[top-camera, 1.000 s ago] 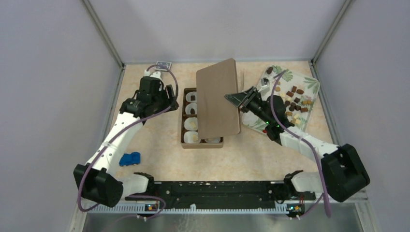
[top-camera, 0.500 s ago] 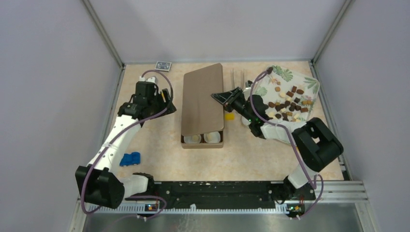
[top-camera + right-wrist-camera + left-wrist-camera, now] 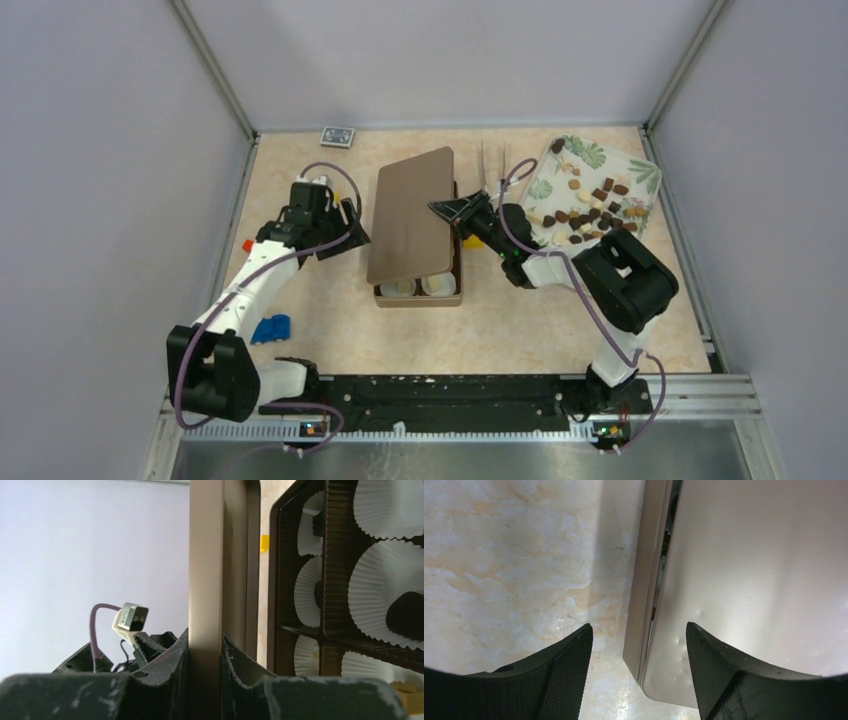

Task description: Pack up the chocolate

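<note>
Chocolate pieces [image 3: 598, 207], dark, brown and tan, lie scattered on a leaf-patterned tray [image 3: 642, 172] at the right. A flat brown lid [image 3: 410, 215] lies tilted over the brown box [image 3: 420, 297], whose near paper cups [image 3: 400, 287] show. My right gripper [image 3: 447, 208] is shut on the lid's right edge [image 3: 205, 580]. In the right wrist view the box's white cups [image 3: 385, 585] show, one holding a dark chocolate piece [image 3: 407, 615]. My left gripper [image 3: 350, 235] is open at the lid's left edge, its fingers [image 3: 569, 670] straddling the box wall [image 3: 644, 580] and the lid's corner [image 3: 764, 580].
A yellow block [image 3: 472, 241] lies right of the box. Metal tongs [image 3: 490, 160] rest behind it, a small card [image 3: 337, 135] at the back. A blue object [image 3: 268, 328] and a small orange object [image 3: 247, 245] sit near the left arm.
The right gripper has carried the lid left and laid it flatter over the box. The left gripper has come down toward the lid's left edge and opened wider.
</note>
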### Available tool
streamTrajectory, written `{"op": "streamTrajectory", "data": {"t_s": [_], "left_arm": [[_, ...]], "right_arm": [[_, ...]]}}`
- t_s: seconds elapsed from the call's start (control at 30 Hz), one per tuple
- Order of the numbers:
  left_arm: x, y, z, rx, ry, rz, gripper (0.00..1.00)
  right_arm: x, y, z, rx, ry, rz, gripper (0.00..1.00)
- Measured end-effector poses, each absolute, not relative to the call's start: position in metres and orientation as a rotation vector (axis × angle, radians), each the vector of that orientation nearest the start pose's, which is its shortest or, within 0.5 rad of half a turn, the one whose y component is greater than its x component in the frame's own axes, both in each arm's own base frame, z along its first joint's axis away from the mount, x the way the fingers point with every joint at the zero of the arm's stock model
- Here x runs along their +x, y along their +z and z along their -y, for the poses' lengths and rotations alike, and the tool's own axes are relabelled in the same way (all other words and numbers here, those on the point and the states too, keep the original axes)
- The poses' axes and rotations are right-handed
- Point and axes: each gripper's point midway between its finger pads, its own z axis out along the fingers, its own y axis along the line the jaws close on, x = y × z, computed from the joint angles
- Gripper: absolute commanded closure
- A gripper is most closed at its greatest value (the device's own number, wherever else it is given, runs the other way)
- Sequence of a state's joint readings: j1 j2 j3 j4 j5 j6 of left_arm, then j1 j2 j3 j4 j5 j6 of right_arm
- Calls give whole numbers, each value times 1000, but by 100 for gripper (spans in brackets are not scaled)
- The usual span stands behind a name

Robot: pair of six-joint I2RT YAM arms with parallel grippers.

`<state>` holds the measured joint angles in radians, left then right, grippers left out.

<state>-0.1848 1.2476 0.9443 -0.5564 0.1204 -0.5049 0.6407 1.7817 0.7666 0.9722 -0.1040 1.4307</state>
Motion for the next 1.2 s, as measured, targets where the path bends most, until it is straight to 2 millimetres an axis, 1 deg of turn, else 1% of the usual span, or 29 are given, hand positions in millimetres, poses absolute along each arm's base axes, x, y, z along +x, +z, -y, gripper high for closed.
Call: {"op": "streamTrajectory", "data": {"t_s": [0.2, 0.43, 0.9, 1.2], "left_arm": [[312, 129, 103, -345, -473, -2462, 27], [311, 114, 106, -354, -482, -2509, 28], [313, 115, 106, -355, -493, -2503, 28], [312, 109, 107, -355, -498, -2518, 28]], "right_arm": [[368, 181, -346, 648, 1631, -1752, 100], [366, 171, -346, 670, 1649, -1755, 100], [355, 156, -342, 675, 1647, -1791, 100], [353, 158, -341, 670, 1664, -1780, 100]]}}
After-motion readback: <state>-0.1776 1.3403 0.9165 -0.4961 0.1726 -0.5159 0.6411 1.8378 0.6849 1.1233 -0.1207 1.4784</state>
